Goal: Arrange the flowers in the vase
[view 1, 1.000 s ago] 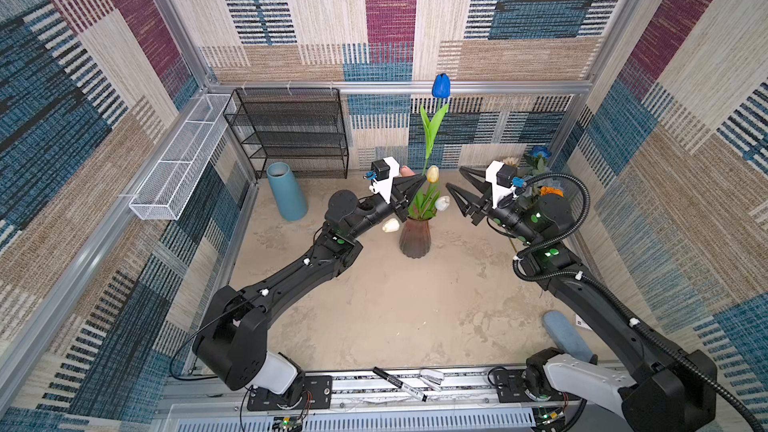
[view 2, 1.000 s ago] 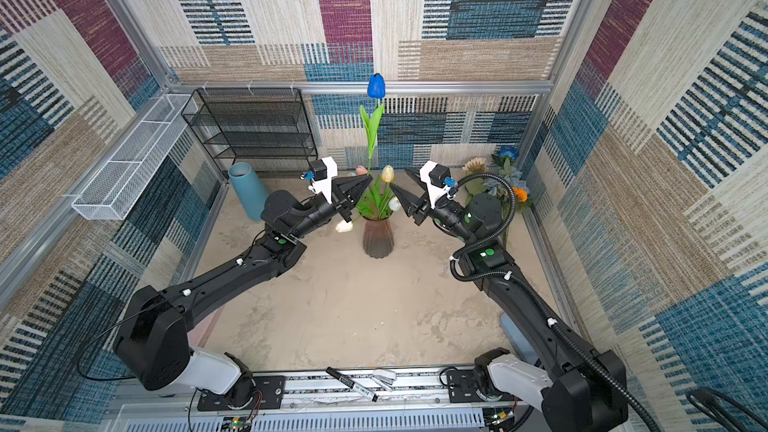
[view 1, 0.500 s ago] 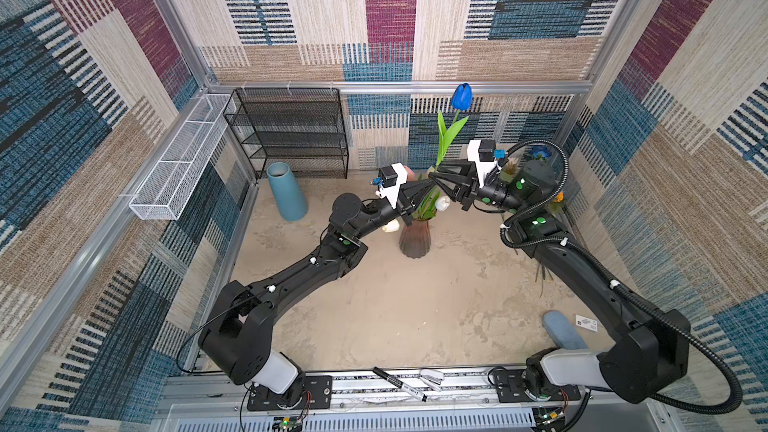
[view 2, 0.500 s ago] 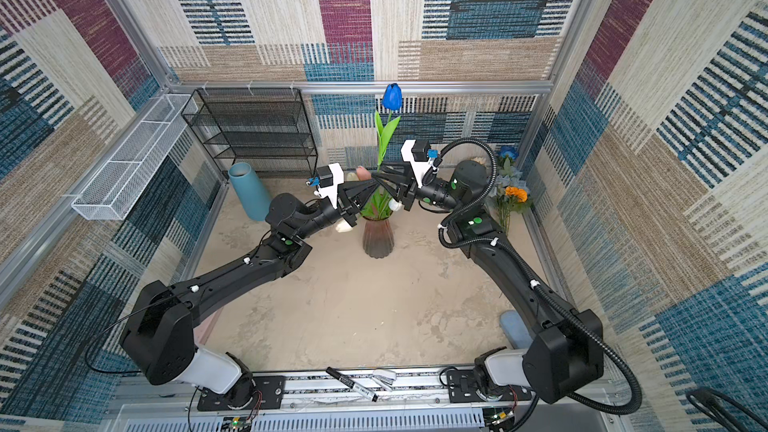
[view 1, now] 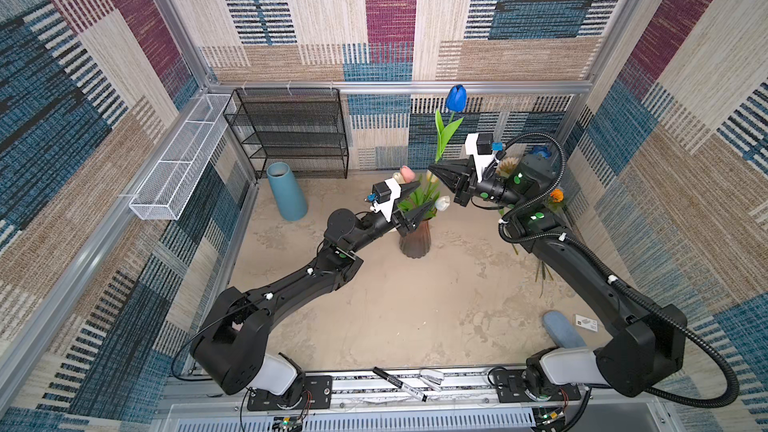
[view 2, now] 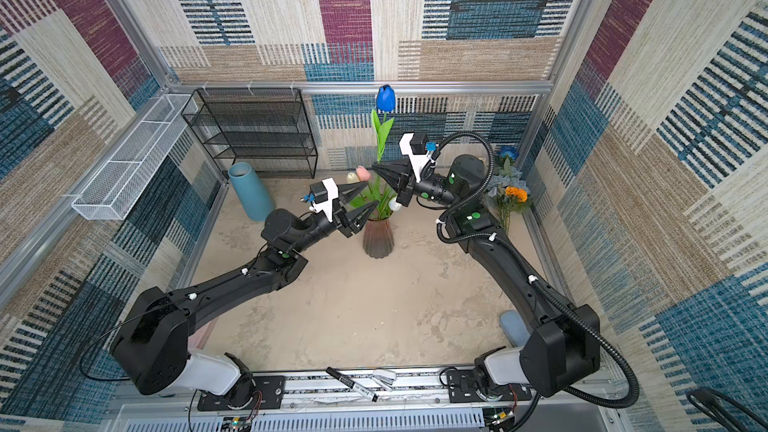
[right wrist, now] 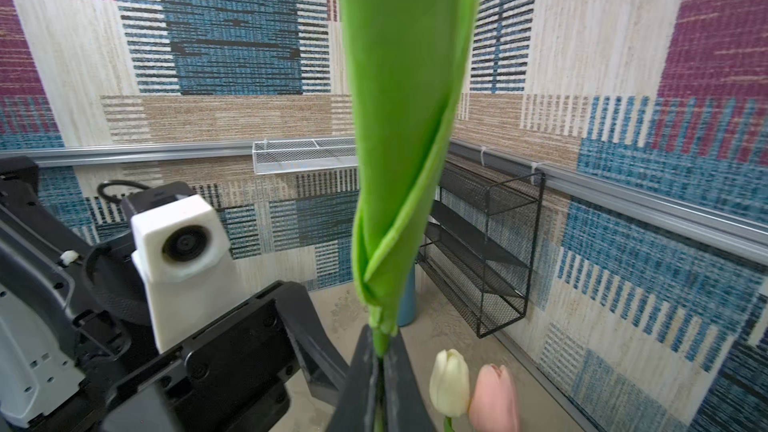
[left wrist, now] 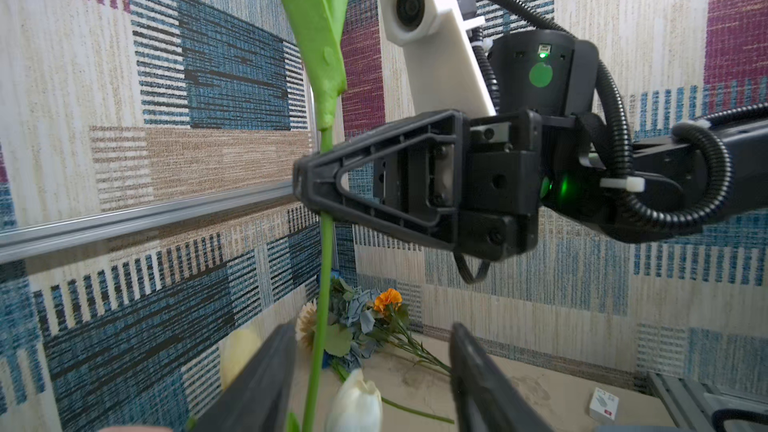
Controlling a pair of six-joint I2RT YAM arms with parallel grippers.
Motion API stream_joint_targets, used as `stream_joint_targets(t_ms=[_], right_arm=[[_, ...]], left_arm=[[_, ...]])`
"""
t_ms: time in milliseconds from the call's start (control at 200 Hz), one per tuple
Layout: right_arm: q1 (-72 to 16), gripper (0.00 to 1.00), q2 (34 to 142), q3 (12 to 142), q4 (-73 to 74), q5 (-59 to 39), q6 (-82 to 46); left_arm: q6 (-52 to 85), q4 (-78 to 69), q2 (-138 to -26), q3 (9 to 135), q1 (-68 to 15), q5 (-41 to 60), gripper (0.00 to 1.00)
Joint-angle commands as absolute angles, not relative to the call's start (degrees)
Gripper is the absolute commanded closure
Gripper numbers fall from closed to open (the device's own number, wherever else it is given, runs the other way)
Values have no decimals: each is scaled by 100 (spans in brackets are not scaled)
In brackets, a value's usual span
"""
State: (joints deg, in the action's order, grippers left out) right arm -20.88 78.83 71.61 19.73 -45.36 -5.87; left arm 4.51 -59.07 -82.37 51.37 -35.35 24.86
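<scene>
At the centre of both top views, the blue tulip [view 1: 456,98] stands tall over the ribbed vase [view 1: 414,241], its stem pinched in the right claw [view 1: 431,169]. The left claw [view 1: 423,195] gapes wide just below. Loose flowers, the orange bloom [view 1: 556,195] among them, lie at the right edge of the desk [view 1: 395,317].

In the left wrist view, the stem runs between the spread fingers [left wrist: 266,384]; I cannot tell if they touch.

In the right wrist view, the leaf blocks mid-frame, with the white tulip [right wrist: 449,382] and pink tulip [right wrist: 494,398] at lower right.

Best to lower the stem straight down past those heads, and only then let go.
</scene>
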Motion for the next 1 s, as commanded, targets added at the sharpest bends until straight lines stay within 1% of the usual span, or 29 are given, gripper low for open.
stream_joint_targets(t_ms=[0, 60, 150, 276, 331, 386, 426, 456, 516, 626, 716, 852, 992], right_arm=[[-2109, 100, 7887, 7106, 2070, -4057, -589], [-2109, 100, 7866, 6992, 2131, -3968, -559], [-2114, 100, 7913, 6920, 2145, -3869, -519], [-2170, 100, 8037, 6717, 2363, -3521, -417], [-2210, 100, 8130, 6694, 2392, -3400, -355], [-2277, 100, 8230, 6671, 2441, -3215, -297], [-2309, 100, 8307, 6675, 2444, -3152, -246], [-2332, 100, 8361, 6675, 2437, -3127, -215], [-2368, 100, 8445, 6680, 2401, -3023, -170], [-2443, 100, 8571, 6688, 2289, -2901, -48], [-2515, 100, 8618, 6635, 2242, -2870, 38], [-2610, 100, 8678, 6381, 2496, -2858, 113], [-2699, 100, 8866, 6291, 2616, -2854, 237]], left_arm=[[668, -6163, -7697, 5011, -3226, 2285, 17], [644, -5730, -7310, 4953, -3083, 2398, 13], [296, -5212, -6680, 4704, -3010, 2304, 12], [-140, -4750, -5952, 4211, -2988, 1550, 12], [-121, -4855, -5793, 3860, -2993, 1098, 12], [84, -5318, -5783, 3419, -2989, 757, 11], [131, -5715, -5801, 3076, -2996, 756, 10], [123, -5905, -5773, 2833, -2997, 825, 7], [223, -5959, -5568, 2403, -2997, 745, 4], [104, -5111, -4943, 2001, -2997, 403, 1], [59, -4408, -4551, 1817, -2997, 24, 2], [-85, -4612, -4523, 1380, -2996, -251, 1], [-189, -4971, -4883, 1210, -2997, -248, 1]])
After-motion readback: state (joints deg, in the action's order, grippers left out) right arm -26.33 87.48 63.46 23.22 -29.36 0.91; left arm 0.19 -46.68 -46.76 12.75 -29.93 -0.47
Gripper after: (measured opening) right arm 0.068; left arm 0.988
